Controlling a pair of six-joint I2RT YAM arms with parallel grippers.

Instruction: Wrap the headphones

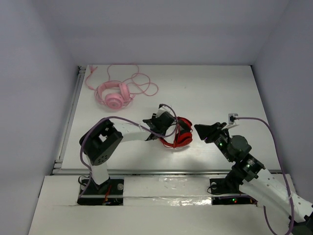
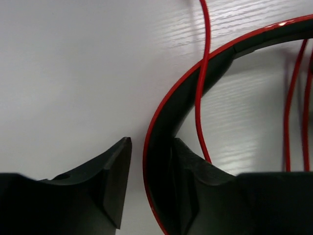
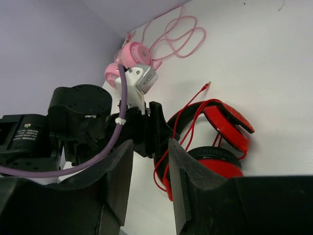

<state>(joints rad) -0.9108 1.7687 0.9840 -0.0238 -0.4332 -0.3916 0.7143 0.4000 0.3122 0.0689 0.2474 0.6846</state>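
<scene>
My left gripper (image 2: 151,146) stands open astride the black-and-red headband (image 2: 220,58) of the red over-ear headphones (image 1: 182,138). One finger sits against the band's inner face and the other stands just clear of its red outer edge. The headphones lie near the middle of the white desk (image 1: 220,93), ear cups toward my right arm.

The thin red cable (image 2: 200,73) crosses the headband once in the left wrist view, and more strands run beside it. In the right wrist view its plug end (image 3: 209,84) lies free on the desk. I judge the wrap begun but not finished: the loose tail is yet to be wound and tucked.

My right gripper (image 3: 150,144) hangs just beside the cups, slightly parted and empty.

At the far left of the desk sit round pink headphones (image 1: 113,94) with their pink cable (image 1: 144,85) strewn around them. Plain pale lilac-grey walls (image 1: 39,73) close in the desk on three sides.
</scene>
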